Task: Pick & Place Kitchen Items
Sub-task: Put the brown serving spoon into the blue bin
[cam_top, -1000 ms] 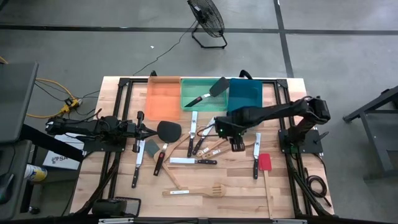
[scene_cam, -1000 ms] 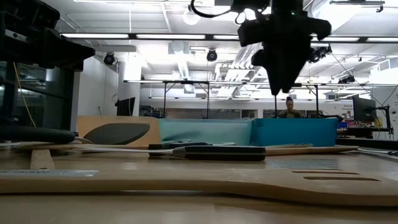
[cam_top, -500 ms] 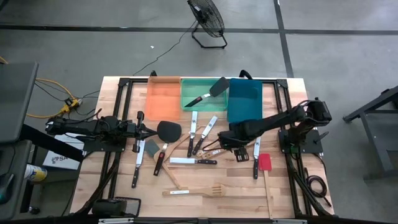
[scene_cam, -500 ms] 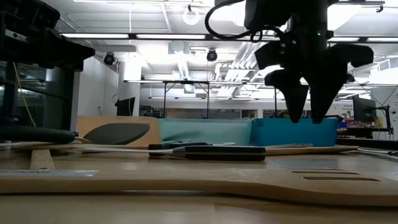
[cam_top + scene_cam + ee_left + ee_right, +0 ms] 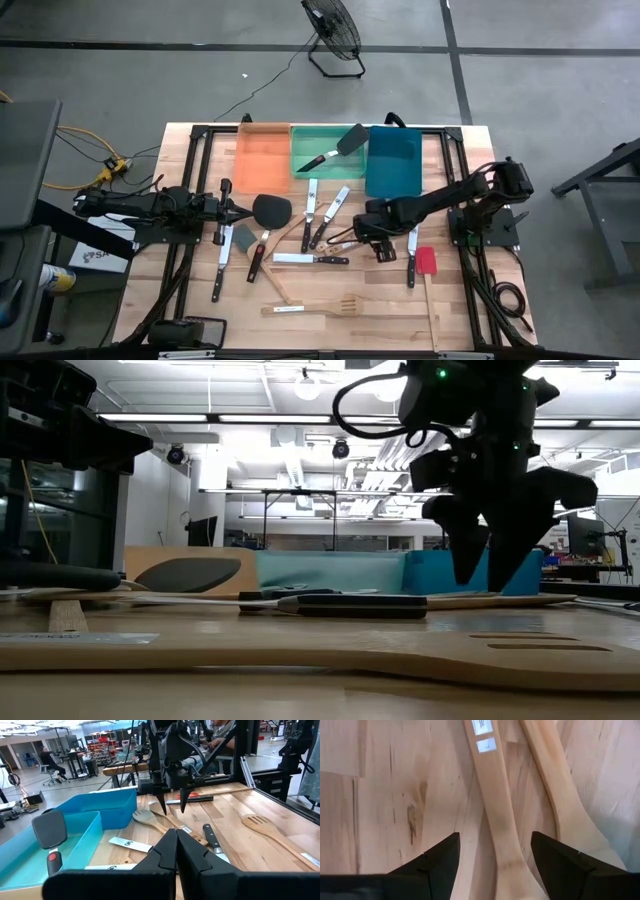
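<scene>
Keep your right claw [image 5: 492, 851] spread, straddling the pale wooden spoon handle [image 5: 495, 815] on the table [image 5: 390, 810], centre it, then descend squarely before pinching; left claw [image 5: 176, 851] waits pressed together.

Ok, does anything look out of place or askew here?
Only one thing: a black spatula lies tilted across the green tray, its head close to the blue tray. The other utensils are simply scattered on the table.

Wood table [image 5: 180, 270], 3 trays [image 5: 327, 150] (orange, green, blue), scattered utensils [image 5: 310, 258]
</scene>
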